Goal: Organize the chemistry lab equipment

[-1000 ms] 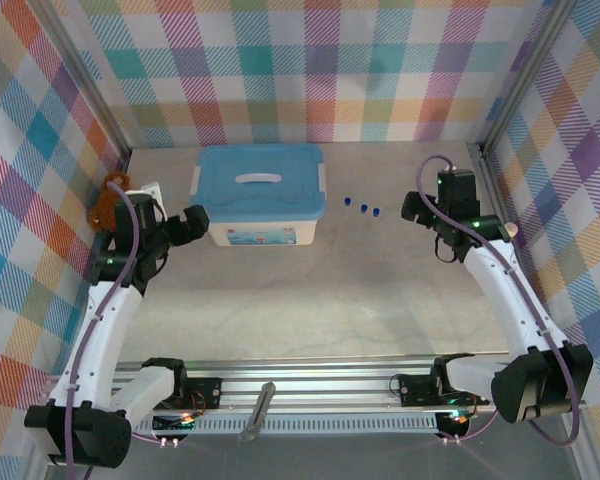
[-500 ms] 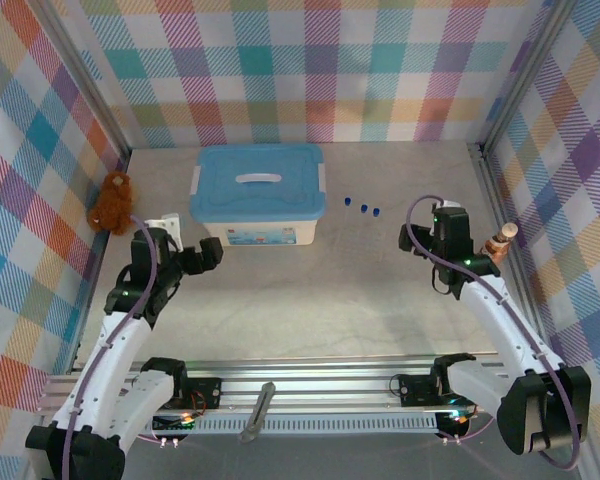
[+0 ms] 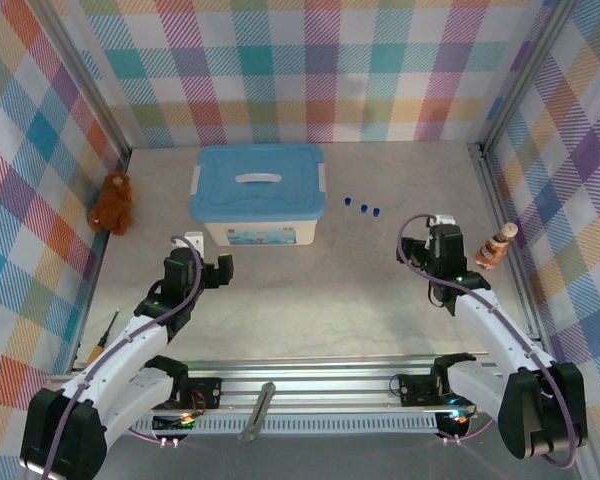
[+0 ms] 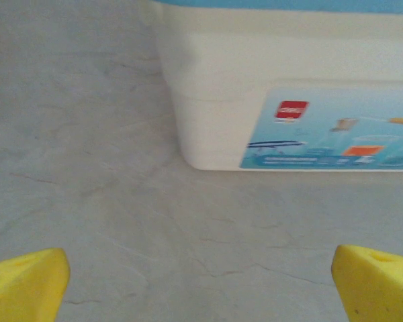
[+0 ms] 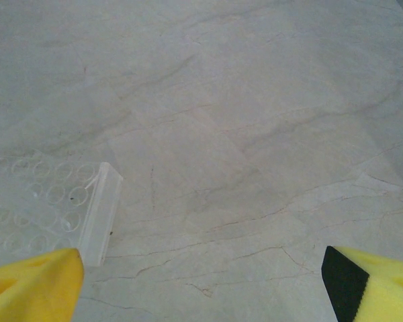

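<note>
Blue-capped tubes (image 3: 363, 208) tiny, glass indistinct, clear rack (image 5: 50, 201) cut off, left pincer (image 4: 201, 285), right pincer (image 5: 201, 282) wide, empty

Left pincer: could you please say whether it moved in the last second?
Yes. The left pincer drew back and rightward, from beside the left end of the blue-lidded box to in front of its near wall.

A white storage box (image 3: 260, 232) with a blue lid (image 3: 258, 185) sits toward the back of the grey marbled bench (image 3: 330, 290), with a printed label on its front wall. A brown teddy bear (image 3: 112, 202) sits well to its left. A brown-and-white bottle-shaped figure (image 3: 495, 246) is at the bench's right edge. Near the left edge lies a slim orange-handled tool (image 3: 104, 337), perhaps a screwdriver.
</note>
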{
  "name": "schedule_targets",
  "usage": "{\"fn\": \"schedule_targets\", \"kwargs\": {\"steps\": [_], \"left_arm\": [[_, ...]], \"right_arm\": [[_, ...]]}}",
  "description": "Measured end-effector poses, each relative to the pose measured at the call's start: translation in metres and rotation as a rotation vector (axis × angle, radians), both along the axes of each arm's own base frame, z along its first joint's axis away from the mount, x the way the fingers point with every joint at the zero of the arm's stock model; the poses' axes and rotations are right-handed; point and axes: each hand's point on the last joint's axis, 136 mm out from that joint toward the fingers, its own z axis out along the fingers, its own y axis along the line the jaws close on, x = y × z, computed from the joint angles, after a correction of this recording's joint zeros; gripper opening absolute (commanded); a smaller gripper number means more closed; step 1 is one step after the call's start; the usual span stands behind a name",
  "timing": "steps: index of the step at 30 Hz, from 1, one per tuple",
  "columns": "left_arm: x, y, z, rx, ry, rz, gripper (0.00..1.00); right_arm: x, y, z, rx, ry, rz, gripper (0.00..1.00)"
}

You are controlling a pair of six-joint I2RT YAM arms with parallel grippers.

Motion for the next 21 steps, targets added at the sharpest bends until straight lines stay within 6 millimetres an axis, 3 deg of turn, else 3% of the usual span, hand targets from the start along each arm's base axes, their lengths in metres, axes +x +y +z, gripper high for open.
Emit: {"fn": "schedule_targets", "kwargs": {"steps": [5,15,21], "left_arm": [[0.019,0.006,0.009,0.059,-0.08,0.035,1.0],[0.029,0.005,-0.032,0.131,-0.092,0.014,1.0],[0.04,0.0,-0.033,0.156,-0.147,-0.014,1.0]], "right_arm": [[0.0,-0.001,-0.008,-0.027,-0.004,0.008,0.91],[0.009,0.003,-0.019,-0.069,-0.046,0.045,0.9],[0.018,0.008,-0.017,-0.097,-0.103,0.078,0.9]]}}
